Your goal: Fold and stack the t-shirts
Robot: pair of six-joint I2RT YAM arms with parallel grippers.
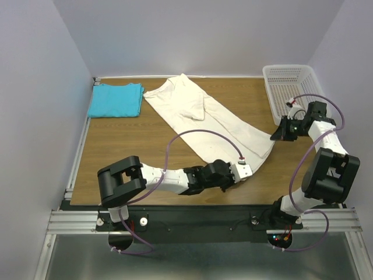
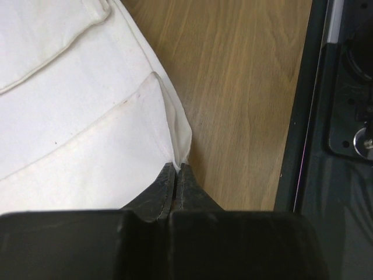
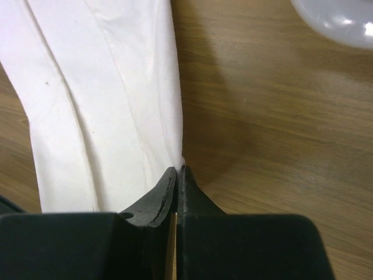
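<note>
Left gripper [image 2: 176, 169]: jaws are pressed together on a pinch of cloth, the near hem corner of the cream-white t-shirt [image 2: 76, 116]; in the top view the left gripper [image 1: 247, 170] is seen low at the near edge of the table [image 1: 134, 157], right of centre.

Right gripper [image 3: 176, 170]: jaws are likewise closed on a thin fold of the cream-white t-shirt [image 3: 105, 87] at its edge; from above the right gripper [image 1: 274, 135] is seen at the shirt's right hem corner, just beside the near end of the basket [image 1: 289, 84].

Cream-white t-shirt [image 1: 198, 114]: it is laid flat as a long, narrow band, folded lengthwise, running diagonally from the far centre of the table to the near right; the hem end is held at both corners, and the collar end lies far.

Turquoise t-shirt [image 1: 115, 100]: it is folded into a rectangle at the far left corner of the table, near the cream-white shirt's far end but apart from it.

Basket: it is set along the far right edge of the table.

Table [image 2: 245, 87]: bare wood grain is seen right of the cloth in both wrist views [image 3: 280, 116].
</note>
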